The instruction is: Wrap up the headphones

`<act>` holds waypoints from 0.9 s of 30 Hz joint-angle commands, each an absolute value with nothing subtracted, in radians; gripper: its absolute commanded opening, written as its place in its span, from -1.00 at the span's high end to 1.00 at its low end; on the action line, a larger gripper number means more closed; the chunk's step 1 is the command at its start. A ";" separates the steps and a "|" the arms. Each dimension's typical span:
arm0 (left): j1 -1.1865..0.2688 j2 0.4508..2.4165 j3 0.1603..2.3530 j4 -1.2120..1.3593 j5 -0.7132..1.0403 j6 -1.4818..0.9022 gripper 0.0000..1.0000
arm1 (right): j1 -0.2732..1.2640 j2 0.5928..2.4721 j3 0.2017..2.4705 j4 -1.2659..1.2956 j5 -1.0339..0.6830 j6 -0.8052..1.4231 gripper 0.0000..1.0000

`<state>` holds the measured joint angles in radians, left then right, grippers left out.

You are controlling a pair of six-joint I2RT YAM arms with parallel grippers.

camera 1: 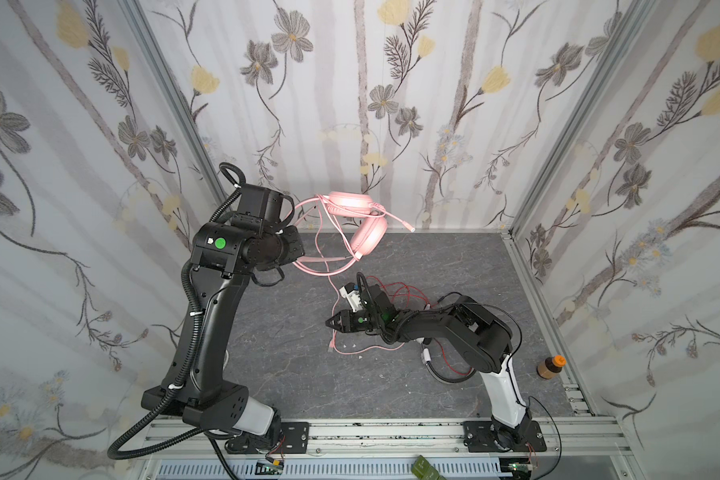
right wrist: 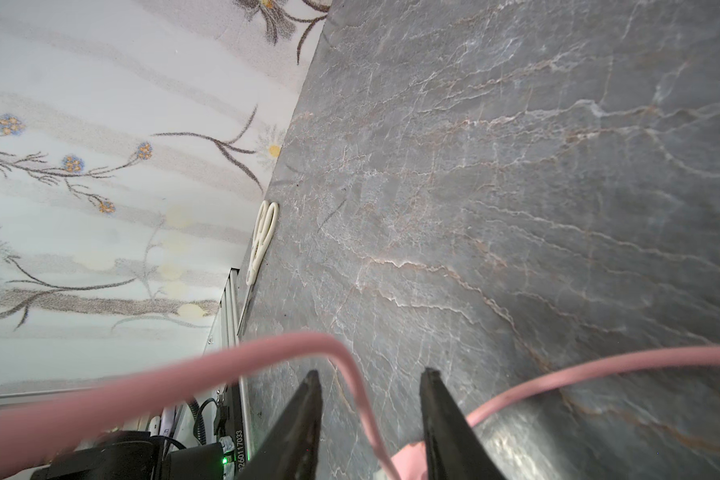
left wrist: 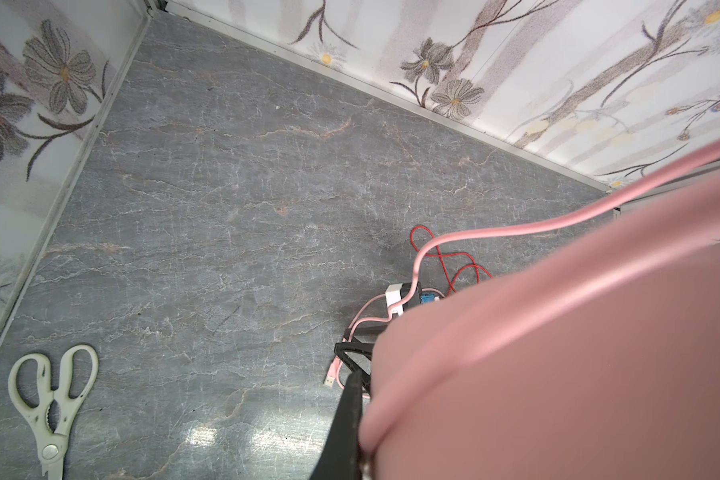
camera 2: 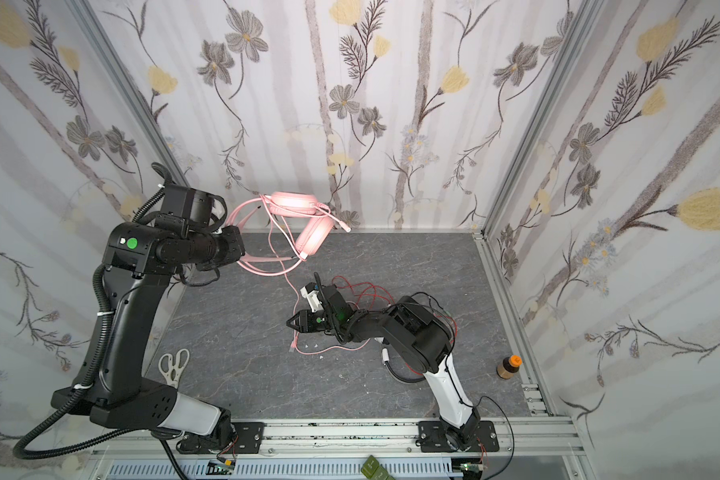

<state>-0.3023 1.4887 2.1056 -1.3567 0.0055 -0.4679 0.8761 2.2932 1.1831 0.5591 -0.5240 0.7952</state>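
Currently my right gripper (right wrist: 371, 372) sits low over the table (camera 1: 292, 374) with its jaws apart. The pink cable (right wrist: 267, 347) runs through the gap between them without being pinched, as far as the right wrist view shows. I read that as lining up a grab on the slack, so the loose run can be wound round the headset. Just past the tips in both top views, the cable's tail lies in a loose loop on the table and ends in a plug (camera 1: 330, 345).

My left gripper (camera 1: 299, 254) is clamped shut on the band of the pink headset (camera 1: 370, 237), holding it up off the table near the back wall. Held high like that, the cable hangs free below it and the band is open for turns. The headset is all pink and its earcups are tilted. A few strands of cable are draped across its top, and what looks like the mic boom (camera 1: 400, 222) pokes out sideways.

The white-and-black headset (camera 1: 352, 297) lies on the table, mostly hidden under my right arm. Its thin red cable (camera 1: 408, 291) sprawls in untidy loops, so I judge it not yet wrapped. Scissors (camera 2: 174, 365) by the left wall and a small bottle (camera 1: 550, 365) by the right one are well clear.
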 commanded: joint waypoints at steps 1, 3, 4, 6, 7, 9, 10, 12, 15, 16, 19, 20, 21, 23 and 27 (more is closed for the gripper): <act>-0.290 1.489 2.108 -1.284 0.030 -0.492 1.00 | 0.887 2.300 1.190 0.617 -0.548 0.799 0.56; -0.270 1.496 2.104 -1.275 0.045 -0.502 1.00 | 0.890 2.284 1.167 0.613 -0.557 0.780 0.81; -0.256 1.499 2.100 -1.267 0.056 -0.508 1.00 | 0.891 2.267 1.145 0.611 -0.560 0.766 0.95; -0.220 1.513 2.094 -1.247 0.084 -0.516 1.00 | 0.890 2.212 1.086 0.591 -0.551 0.722 1.00; -0.196 1.524 2.098 -1.241 0.093 -0.520 1.00 | 0.890 2.169 1.055 0.554 -0.535 0.691 1.00; -0.147 1.552 2.110 -1.236 0.097 -0.526 1.00 | 0.893 2.075 0.996 0.464 -0.491 0.613 1.00; -0.124 1.570 2.119 -1.233 0.090 -0.523 1.00 | 0.896 2.019 0.971 0.406 -0.463 0.573 1.00; -0.088 1.604 2.138 -1.228 0.065 -0.518 1.00 | 0.903 1.914 0.941 0.280 -0.407 0.493 1.00; -0.061 1.660 2.173 -1.218 -0.007 -0.507 1.00 | 0.931 1.782 0.926 0.081 -0.303 0.389 1.00; -0.058 1.676 2.186 -1.219 -0.032 -0.504 1.00 | 0.941 1.752 0.921 0.048 -0.279 0.372 1.00; -0.050 1.738 2.242 -1.246 -0.106 -0.480 1.00 | 0.975 1.647 0.900 -0.071 -0.177 0.325 1.00; -0.047 1.755 2.259 -1.258 -0.123 -0.474 1.00 | 0.982 1.615 0.894 -0.098 -0.152 0.316 1.00; -0.046 1.773 2.277 -1.272 -0.144 -0.466 1.00 | 0.989 1.576 0.887 -0.129 -0.121 0.308 1.00; -0.039 1.798 2.298 -1.285 -0.175 -0.454 1.00 | 0.998 1.515 0.875 -0.176 -0.076 0.296 1.00; -0.035 1.831 2.315 -1.290 -0.229 -0.439 1.00 | 1.011 1.422 0.865 -0.260 0.002 0.270 1.00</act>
<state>-0.0399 1.8194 2.2967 -1.3399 -0.1490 -0.4362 1.0031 1.4555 0.8692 -0.1356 -0.0929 0.3176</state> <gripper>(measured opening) 0.071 0.057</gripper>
